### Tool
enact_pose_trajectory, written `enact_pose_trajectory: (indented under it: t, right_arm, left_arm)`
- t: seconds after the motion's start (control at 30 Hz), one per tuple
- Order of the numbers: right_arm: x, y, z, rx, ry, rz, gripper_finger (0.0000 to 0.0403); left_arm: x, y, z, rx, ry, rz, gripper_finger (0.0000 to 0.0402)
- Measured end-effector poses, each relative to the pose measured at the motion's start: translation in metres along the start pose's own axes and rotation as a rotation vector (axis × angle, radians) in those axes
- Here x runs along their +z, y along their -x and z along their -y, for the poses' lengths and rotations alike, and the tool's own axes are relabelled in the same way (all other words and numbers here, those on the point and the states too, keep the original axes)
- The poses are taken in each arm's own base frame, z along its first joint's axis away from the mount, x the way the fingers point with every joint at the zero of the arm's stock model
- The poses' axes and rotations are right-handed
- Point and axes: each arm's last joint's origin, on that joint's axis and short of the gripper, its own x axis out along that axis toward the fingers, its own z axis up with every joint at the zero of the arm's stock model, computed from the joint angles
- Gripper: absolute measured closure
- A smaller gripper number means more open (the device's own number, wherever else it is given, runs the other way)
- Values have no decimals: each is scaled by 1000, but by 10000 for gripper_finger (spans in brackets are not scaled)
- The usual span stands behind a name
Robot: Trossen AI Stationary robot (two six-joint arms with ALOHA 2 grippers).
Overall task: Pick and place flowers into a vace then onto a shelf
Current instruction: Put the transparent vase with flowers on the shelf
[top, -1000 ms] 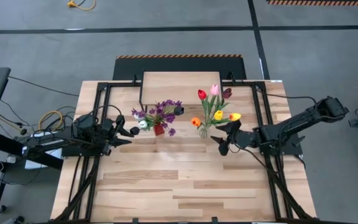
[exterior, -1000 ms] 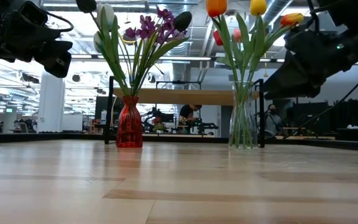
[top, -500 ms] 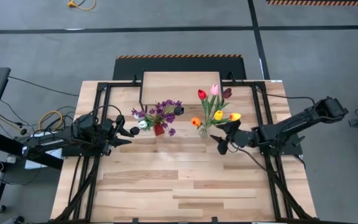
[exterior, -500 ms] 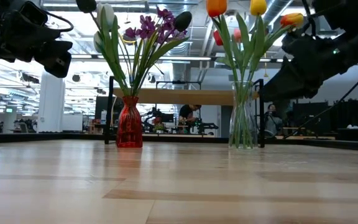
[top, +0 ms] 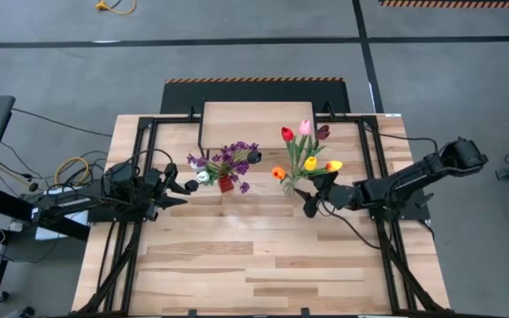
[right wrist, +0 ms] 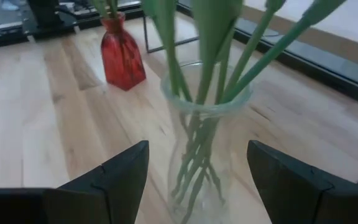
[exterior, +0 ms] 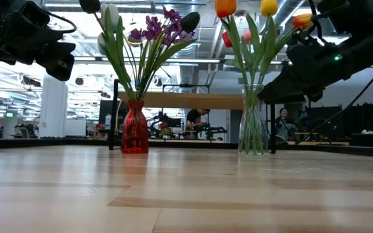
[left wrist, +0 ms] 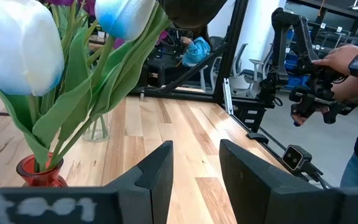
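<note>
The right hand (top: 308,203), fingers spread wide and empty, faces the clear glass vase (right wrist: 199,149); a crooked approach may topple it. The left hand (top: 184,186) waits half-parted, holding nothing.

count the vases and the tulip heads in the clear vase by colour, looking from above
red vase: 1
clear vase: 1
red tulip: 1
pink tulip: 1
maroon tulip: 1
orange tulip: 1
yellow tulip: 1
yellow-orange tulip: 1
total: 2 vases, 6 tulip heads
</note>
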Motion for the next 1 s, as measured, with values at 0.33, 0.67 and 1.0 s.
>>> enact_pose_trajectory:
  t: [0.33,0.67,1.0]
  right_arm:
    - [-1,-9,-1,-7,-26,19,137]
    - [-6,-23,-6,-15,4,57,137]
    - [-7,-27,-4,-120,12,95,137]
  left_arm:
    - [0,0,0,0,0,0,282]
    - [0,0,0,0,0,0,282]
    - [0,0,0,0,0,0,282]
